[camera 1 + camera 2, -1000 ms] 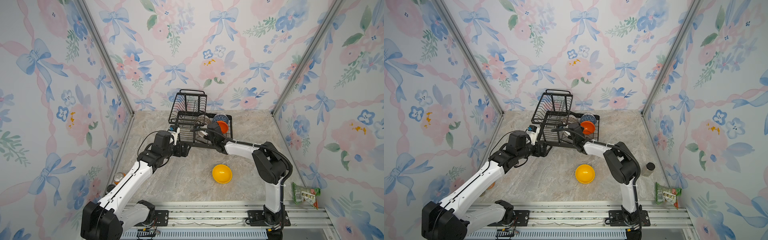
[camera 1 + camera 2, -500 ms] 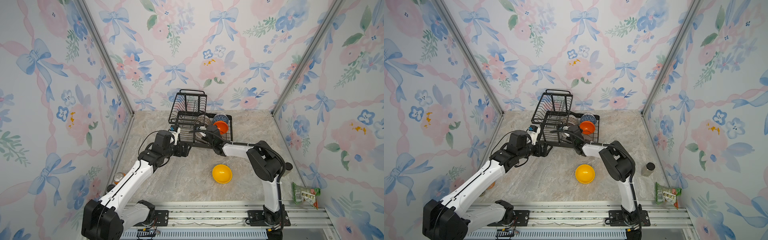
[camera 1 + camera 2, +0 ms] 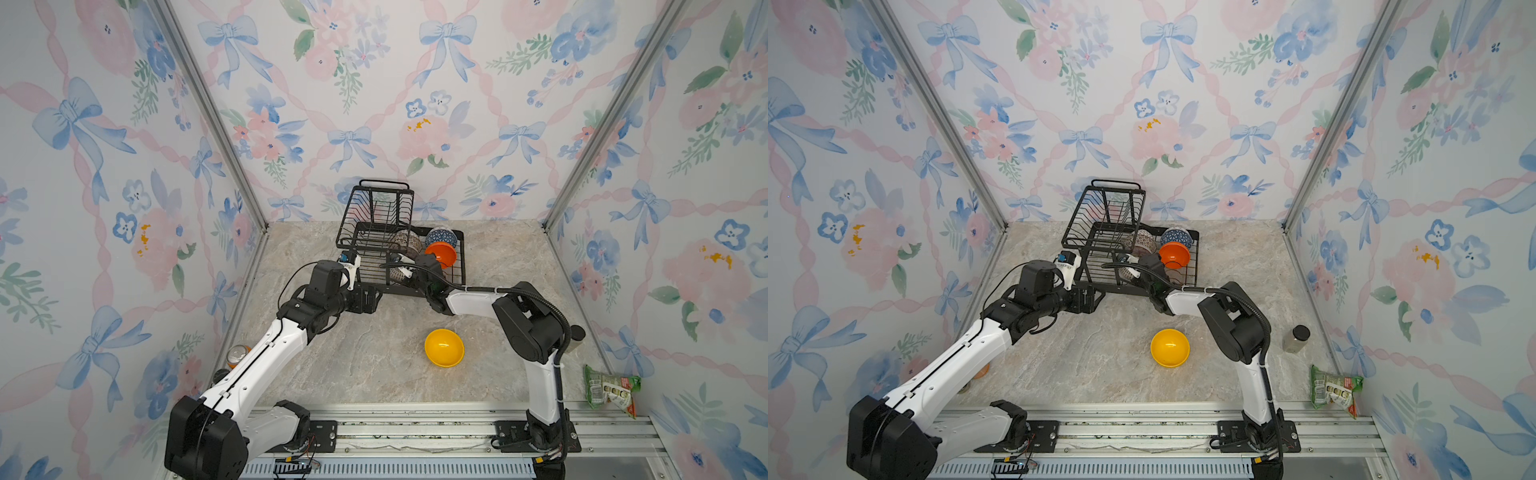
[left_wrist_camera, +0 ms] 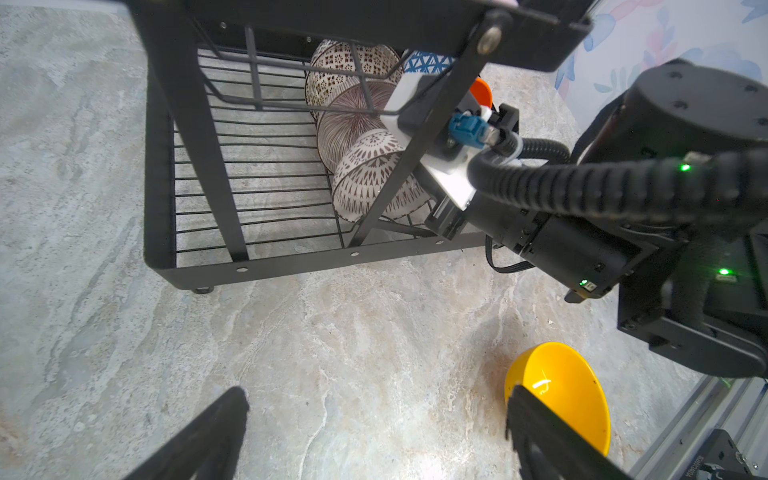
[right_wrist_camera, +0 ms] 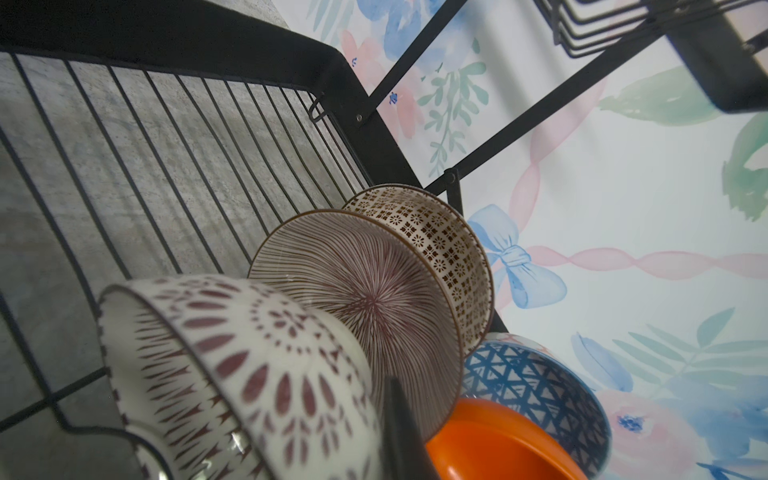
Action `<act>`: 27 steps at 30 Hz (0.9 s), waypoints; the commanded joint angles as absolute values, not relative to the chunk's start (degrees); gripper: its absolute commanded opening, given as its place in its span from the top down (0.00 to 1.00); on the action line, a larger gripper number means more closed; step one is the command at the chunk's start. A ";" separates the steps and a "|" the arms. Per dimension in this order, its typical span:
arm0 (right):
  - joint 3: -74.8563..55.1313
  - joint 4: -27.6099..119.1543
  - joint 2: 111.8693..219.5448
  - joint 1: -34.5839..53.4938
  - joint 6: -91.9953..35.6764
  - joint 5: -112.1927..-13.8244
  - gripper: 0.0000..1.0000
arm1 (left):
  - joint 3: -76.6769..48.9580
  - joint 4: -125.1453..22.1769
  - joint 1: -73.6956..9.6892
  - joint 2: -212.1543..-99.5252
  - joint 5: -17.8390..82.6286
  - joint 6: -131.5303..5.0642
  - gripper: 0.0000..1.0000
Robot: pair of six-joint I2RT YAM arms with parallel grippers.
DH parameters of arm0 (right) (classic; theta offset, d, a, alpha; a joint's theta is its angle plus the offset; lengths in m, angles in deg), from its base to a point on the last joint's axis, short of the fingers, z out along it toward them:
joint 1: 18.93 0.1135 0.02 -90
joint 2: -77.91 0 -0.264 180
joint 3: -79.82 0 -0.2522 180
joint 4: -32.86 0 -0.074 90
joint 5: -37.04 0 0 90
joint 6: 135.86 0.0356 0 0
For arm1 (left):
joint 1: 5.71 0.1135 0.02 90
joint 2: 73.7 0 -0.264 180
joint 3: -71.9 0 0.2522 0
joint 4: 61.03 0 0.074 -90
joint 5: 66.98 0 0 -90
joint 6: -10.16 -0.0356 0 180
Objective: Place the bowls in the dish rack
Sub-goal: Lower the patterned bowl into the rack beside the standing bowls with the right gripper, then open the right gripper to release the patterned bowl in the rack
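The black wire dish rack (image 3: 376, 208) (image 3: 1108, 208) (image 4: 291, 262) (image 5: 166, 33) stands at the back. In its lower tray a lattice bowl (image 5: 436, 232), a striped bowl (image 5: 365, 291), a blue bowl (image 3: 440, 236) (image 5: 536, 386) and an orange bowl (image 3: 441, 252) (image 5: 498, 440) lean on edge. My right gripper (image 3: 409, 272) reaches into the tray, shut on the rim of the maroon-and-white patterned bowl (image 4: 370, 178) (image 5: 232, 353); one finger (image 5: 401, 424) shows behind it. The yellow bowl (image 3: 444, 348) (image 3: 1170, 348) (image 4: 557, 382) lies on the table. My left gripper (image 3: 369, 297) (image 4: 376, 399) hangs open and empty before the rack's front left corner.
An orange drink can (image 3: 237, 355) stands by the left wall under my left arm. A small bottle (image 3: 1296, 338) and a green snack bag (image 3: 609, 388) sit near the right wall. The raised upper basket (image 3: 1104, 216) overhangs the tray's left half.
My right arm's elbow has swung slightly left while its gripper stayed on the patterned bowl in the rack. The left arm and the yellow bowl have not moved.
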State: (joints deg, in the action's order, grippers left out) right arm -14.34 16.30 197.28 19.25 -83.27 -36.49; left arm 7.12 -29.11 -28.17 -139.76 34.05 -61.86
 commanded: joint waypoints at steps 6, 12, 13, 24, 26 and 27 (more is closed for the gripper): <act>-15.78 22.41 194.46 18.86 -82.37 -37.87 0.92 | 5.67 -28.41 -27.86 -140.83 35.04 -63.07 0.02; -15.96 23.26 193.67 18.86 -81.42 -37.93 0.84 | 5.76 -28.42 -27.88 -140.91 35.13 -63.14 0.02; -15.93 23.35 193.57 18.83 -81.39 -37.76 0.83 | 5.76 -28.44 -27.86 -140.77 35.04 -63.14 0.02; -15.70 24.42 192.21 18.74 -81.80 -36.34 0.65 | 6.10 -28.46 -27.86 -140.39 35.17 -62.88 0.02; -15.97 24.32 191.84 18.78 -81.83 -36.07 0.62 | 6.02 -28.45 -27.86 -140.45 35.29 -62.88 0.02; -16.16 24.25 191.58 18.78 -81.87 -35.92 0.59 | 6.02 -28.45 -27.87 -140.49 35.19 -62.88 0.02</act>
State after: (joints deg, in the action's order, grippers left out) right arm -15.28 23.31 194.76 18.98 -81.67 -36.68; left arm 7.01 -29.11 -28.17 -140.31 34.44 -61.86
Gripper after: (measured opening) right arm 0.396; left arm 0.979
